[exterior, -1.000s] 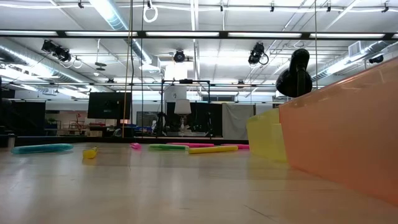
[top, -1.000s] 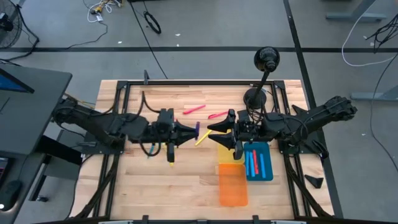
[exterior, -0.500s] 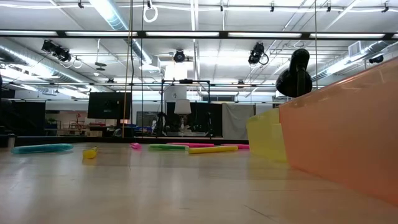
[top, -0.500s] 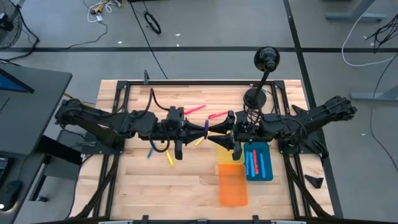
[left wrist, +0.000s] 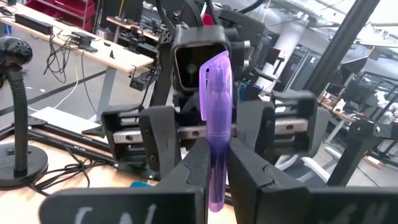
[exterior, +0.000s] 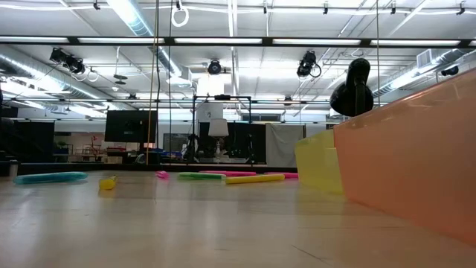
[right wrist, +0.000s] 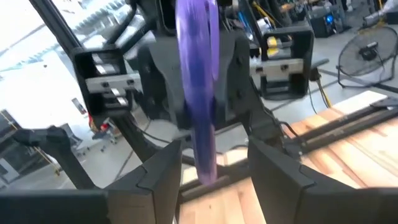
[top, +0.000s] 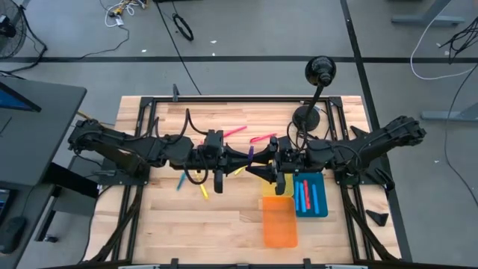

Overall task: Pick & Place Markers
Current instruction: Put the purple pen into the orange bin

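- We see the left gripper point(top: 244, 155) above the middle of the table point(top: 224, 224), its fingers point(left wrist: 198, 163) pinched tight on a purple marker point(left wrist: 214, 124) that stands up between them.
- The right gripper point(top: 258, 166) faces it head-on from the other side, with its fingers point(right wrist: 163, 168) spread apart and the marker's far end lying in the gap between them; we cannot tell whether this gripper touches it.
- In the high view the purple marker shows as a small streak between the two gripper tips, above the wood.
- The two arms meet tip to tip and hide much of the table's middle strip from above.
- Behind them lie two pink markers point(top: 234, 131), apart from each other.
- A yellow marker point(top: 204, 192) and a blue marker point(top: 181, 183) lie on the near side under the left arm, and another yellow one shows partly beneath the grippers.
- A blue tray point(top: 311, 194) under the right arm holds red and blue markers.
- Just beside it is a yellow tray point(top: 275, 203), with an orange tray point(top: 279, 228) in front.
- A black desk lamp point(top: 320, 73) stands at the far edge, its stem reaching away from the right arm.
- From table height, the orange and yellow trays wall off the right side, and several markers lie far across the wood.
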`<state>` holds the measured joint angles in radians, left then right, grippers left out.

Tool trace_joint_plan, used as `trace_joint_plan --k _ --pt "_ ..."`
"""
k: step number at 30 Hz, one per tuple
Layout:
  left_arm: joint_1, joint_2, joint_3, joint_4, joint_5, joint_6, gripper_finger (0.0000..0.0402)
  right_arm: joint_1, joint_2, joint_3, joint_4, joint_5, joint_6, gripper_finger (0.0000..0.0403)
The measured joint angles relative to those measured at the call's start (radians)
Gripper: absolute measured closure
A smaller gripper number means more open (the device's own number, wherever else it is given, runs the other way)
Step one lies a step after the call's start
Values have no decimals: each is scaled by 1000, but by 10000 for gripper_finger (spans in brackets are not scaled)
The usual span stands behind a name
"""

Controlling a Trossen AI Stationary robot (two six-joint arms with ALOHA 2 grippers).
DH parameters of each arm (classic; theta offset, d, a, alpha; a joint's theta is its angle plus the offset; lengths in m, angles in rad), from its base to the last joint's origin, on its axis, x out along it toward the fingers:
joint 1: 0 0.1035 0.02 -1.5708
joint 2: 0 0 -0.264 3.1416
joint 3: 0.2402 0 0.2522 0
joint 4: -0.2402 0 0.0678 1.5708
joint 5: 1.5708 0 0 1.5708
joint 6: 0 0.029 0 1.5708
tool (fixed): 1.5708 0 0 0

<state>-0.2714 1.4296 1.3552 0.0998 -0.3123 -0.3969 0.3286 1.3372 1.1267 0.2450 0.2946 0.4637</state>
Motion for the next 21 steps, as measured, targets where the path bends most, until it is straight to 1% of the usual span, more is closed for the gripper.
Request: trace_joint_plan --k 3,6,13,18,19,21 --pt "0 0 0 -6 0 -3 365 0 1 0 0 0 0 227" --pt "-1 0 0 -7 0 -3 365 0 1 0 0 0 0 246" --pt "-1 0 0 -12 3 -4 365 4 1 0 0 -3 0 318" --pt "-1 0 0 -21 4 -23 358 3 1 0 -1 -45 -3 378" --pt "-1 0 0 -22 4 -23 354 5 1 0 -1 -46 -2 386" --pt "-1 0 0 -21 6 -22 342 10 1 0 0 -45 0 387"
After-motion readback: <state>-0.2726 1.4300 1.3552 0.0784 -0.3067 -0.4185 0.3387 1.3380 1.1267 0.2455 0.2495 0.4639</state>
